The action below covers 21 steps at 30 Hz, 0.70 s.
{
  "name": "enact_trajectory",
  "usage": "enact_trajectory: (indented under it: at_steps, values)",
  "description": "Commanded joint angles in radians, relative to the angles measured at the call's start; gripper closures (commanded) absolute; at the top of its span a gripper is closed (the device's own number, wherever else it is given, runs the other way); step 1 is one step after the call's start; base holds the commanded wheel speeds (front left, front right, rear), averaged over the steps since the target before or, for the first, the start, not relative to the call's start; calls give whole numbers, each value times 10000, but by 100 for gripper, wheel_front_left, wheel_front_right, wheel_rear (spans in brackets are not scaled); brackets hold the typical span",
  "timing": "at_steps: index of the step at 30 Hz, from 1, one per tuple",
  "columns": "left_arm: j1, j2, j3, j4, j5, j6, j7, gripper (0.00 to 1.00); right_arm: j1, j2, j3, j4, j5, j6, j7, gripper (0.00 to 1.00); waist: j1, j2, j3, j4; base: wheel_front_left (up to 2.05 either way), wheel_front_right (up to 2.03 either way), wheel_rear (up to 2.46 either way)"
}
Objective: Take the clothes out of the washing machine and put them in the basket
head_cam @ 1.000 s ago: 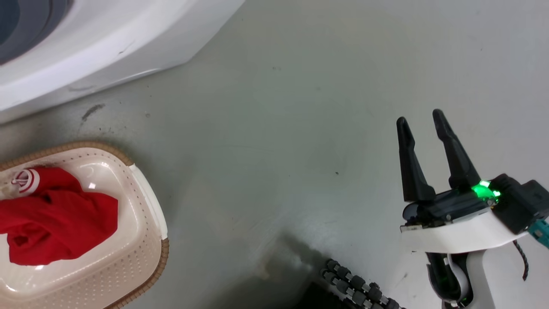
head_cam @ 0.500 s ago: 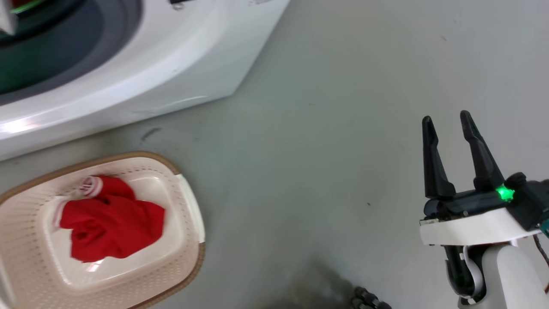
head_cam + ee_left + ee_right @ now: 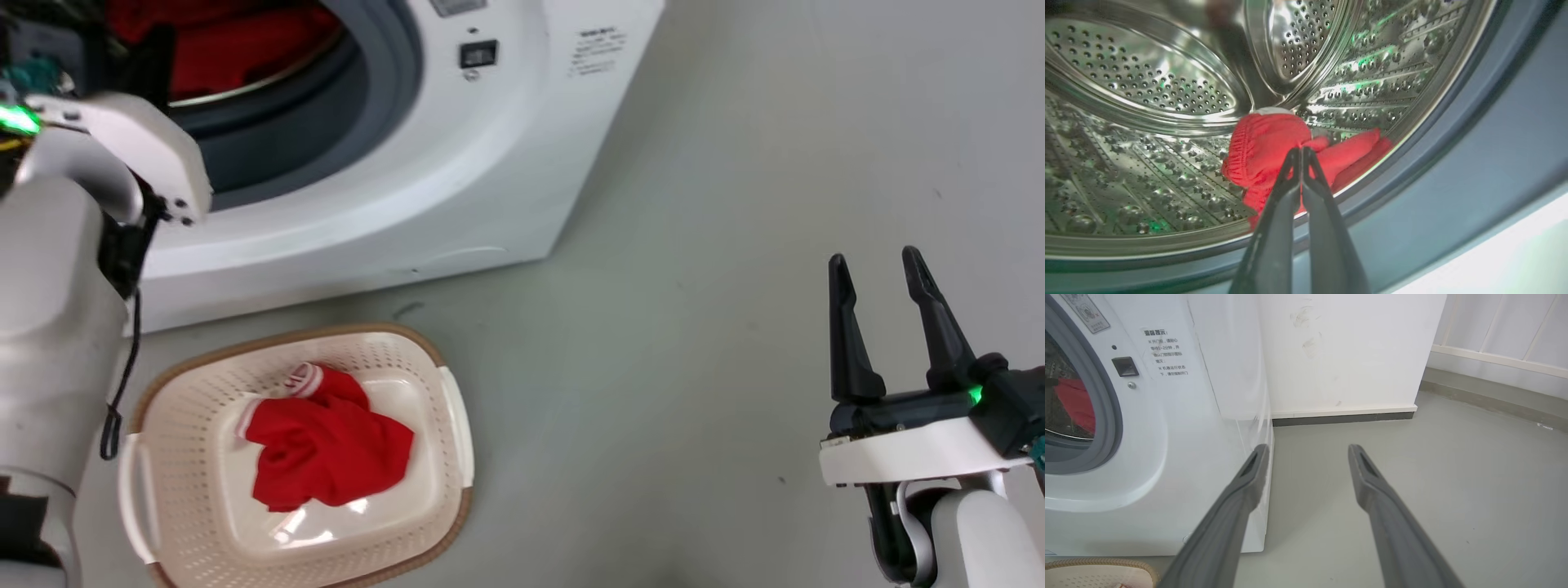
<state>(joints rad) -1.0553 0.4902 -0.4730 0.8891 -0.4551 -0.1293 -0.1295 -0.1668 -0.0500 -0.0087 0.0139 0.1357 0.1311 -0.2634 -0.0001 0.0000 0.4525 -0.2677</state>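
in the basket [image 3: 453, 408] on the floor in front of the washing machine [image 3: 490, 163], one red garment [image 3: 326, 449] with striped trim already lies crumpled, so about half the job looks done. the second red garment [image 3: 1265, 143] lies inside the steel drum [image 3: 1147, 81], low on the side near the grey door seal [image 3: 1453, 163]. the left gripper [image 3: 1301, 151] points at it from the drum's mouth, fingers pressed tight together with its cloth pinched between them. the right gripper [image 3: 873, 256] hangs well apart over bare floor [image 3: 694, 367], fingers spread and empty. what's left, i judge: lift that garment out, carry it to the basket.
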Motion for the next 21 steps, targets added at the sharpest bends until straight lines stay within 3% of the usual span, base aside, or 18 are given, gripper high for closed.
enact_trajectory:
  at_steps: [1, 11, 21]
  values:
    - [196, -25, 4, -159, -31, 7, -276, 100, 117, -4, -25, 39, -87, -7, -20, 0, 1, 0, -485, 443, 0, 0, 0]
    - [1861, -216, 192, -2148, -40, 556, -1312, 100, 486, -5, -196, 225, -327, -7, -20, 0, 1, 0, -1396, 1010, 0, 0, 0]
    - [4197, -28, 1012, -6104, 587, 1567, -1368, 100, 722, -5, -267, 386, -389, -7, -20, 0, 1, 0, -2198, 1352, 0, 0, 0]
